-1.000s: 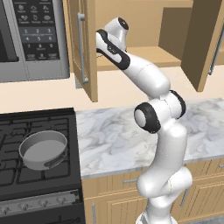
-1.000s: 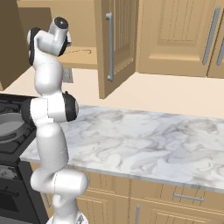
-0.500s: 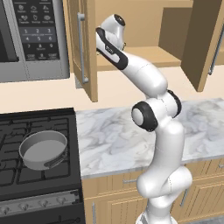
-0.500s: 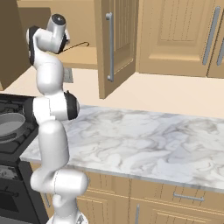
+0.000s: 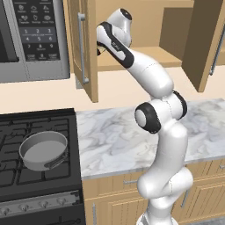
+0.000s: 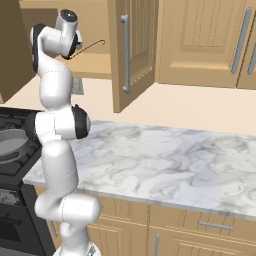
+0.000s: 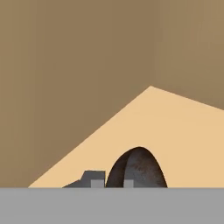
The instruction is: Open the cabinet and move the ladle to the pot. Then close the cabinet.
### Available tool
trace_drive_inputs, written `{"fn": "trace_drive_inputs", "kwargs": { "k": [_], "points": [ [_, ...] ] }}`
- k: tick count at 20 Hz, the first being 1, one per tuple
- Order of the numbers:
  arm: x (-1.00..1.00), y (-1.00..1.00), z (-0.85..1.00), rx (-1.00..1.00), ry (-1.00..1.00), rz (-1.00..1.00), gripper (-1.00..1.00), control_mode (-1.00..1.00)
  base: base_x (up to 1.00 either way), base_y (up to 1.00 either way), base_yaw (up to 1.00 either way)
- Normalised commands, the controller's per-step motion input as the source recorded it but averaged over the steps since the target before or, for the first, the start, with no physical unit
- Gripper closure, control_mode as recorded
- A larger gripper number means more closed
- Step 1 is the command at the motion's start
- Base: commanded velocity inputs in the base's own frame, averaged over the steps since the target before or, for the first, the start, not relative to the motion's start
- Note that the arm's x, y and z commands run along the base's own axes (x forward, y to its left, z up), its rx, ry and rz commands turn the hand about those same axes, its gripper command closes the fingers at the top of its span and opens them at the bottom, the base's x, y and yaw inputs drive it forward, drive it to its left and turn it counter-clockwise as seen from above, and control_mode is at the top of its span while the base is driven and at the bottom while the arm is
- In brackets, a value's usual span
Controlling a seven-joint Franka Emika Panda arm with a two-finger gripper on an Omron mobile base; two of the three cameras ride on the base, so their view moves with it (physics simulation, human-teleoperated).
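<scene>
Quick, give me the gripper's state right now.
Gripper: shut on the ladle, inside the open cabinet.

Light wood cabinet (image 5: 83, 52), silver bar handles; grey pot (image 5: 44, 150) on black stove (image 5: 26, 176); dark brown ladle (image 7: 136, 168) bowl; white-grey marbled counter (image 5: 114, 136).

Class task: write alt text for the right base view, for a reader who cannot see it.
A white robot arm reaches into the open wall cabinet, its pincer shut on a thin-handled ladle above the shelf. Below are a marble counter and, at the left edge, a grey pot on the black stove.
</scene>
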Motion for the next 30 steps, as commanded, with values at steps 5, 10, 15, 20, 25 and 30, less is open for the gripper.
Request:
{"fn": "trace_drive_inputs", "kwargs": {
  "k": [5, 10, 15, 20, 25, 30],
  "points": [
    [-0.76, -0.3, -0.11, 0.01, 0.0, -0.05, 1.0, -1.0, 0.0, 0.0, 0.0],
    [-0.99, -0.17, -0.24, 0.06, -0.07, -0.06, 1.0, -1.0, 0.0, 0.0, 0.0],
    [-1.0, -0.19, 0.08, 0.09, -0.13, -0.09, 1.0, -1.0, 0.0, 0.0, 0.0],
    [-1.0, -0.25, 0.16, 0.03, -0.02, -0.11, 1.0, -1.0, 0.0, 0.0, 0.0],
    [-1.0, -0.3, 0.0, 0.0, 0.02, -0.1, 1.0, -1.0, 0.0, 0.0, 0.0],
    [-0.99, -0.16, -0.09, 0.0, 0.14, -0.1, 1.0, -1.0, 0.0, 0.0, 0.0]
  ]
}}
